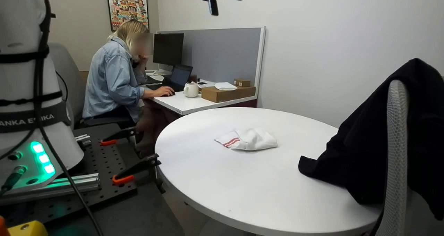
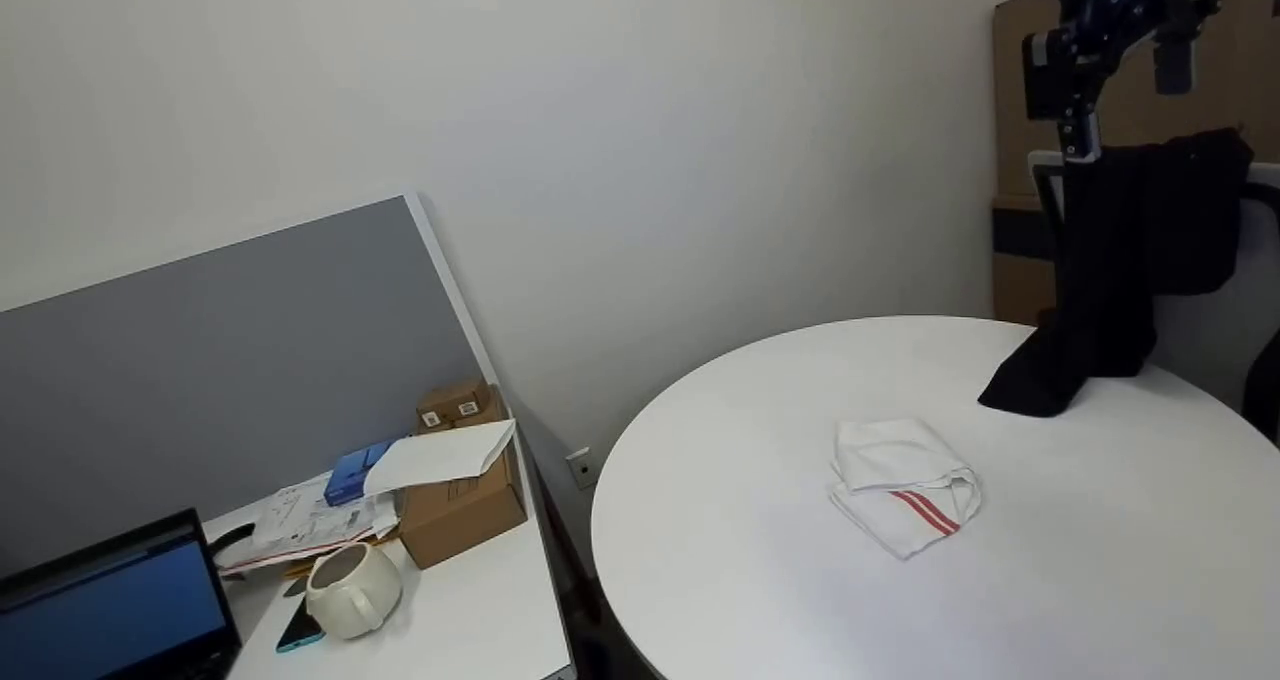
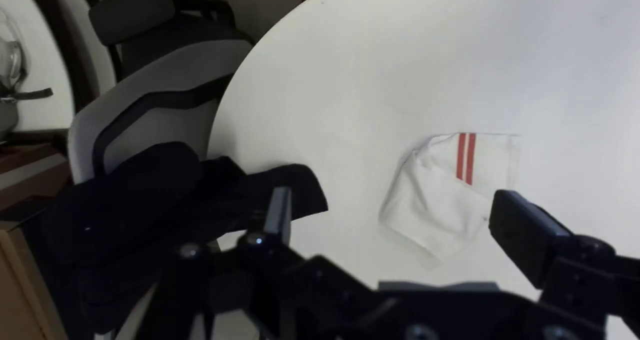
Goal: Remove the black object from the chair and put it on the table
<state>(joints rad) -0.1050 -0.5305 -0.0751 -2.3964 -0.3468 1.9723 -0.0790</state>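
The black object, a piece of black cloth [image 1: 364,145], hangs over the back of the chair [image 1: 397,142]. Its lower end lies on the edge of the round white table [image 1: 208,180]. The black cloth also shows in an exterior view [image 2: 1105,260] and at left in the wrist view [image 3: 160,195]. My gripper [image 1: 226,4] is high above the table, open, with nothing between its fingers. In an exterior view the gripper [image 2: 1130,110] appears in front of the cloth's top. In the wrist view the gripper's [image 3: 392,205] left finger overlaps the cloth's end; contact does not show.
A folded white towel [image 1: 255,140] with red stripes lies on the table, below the fingers in the wrist view [image 3: 440,195]. A desk [image 1: 184,104] with a mug [image 1: 191,90], boxes [image 1: 227,93] and a laptop stands behind. A person [image 1: 114,73] sits there.
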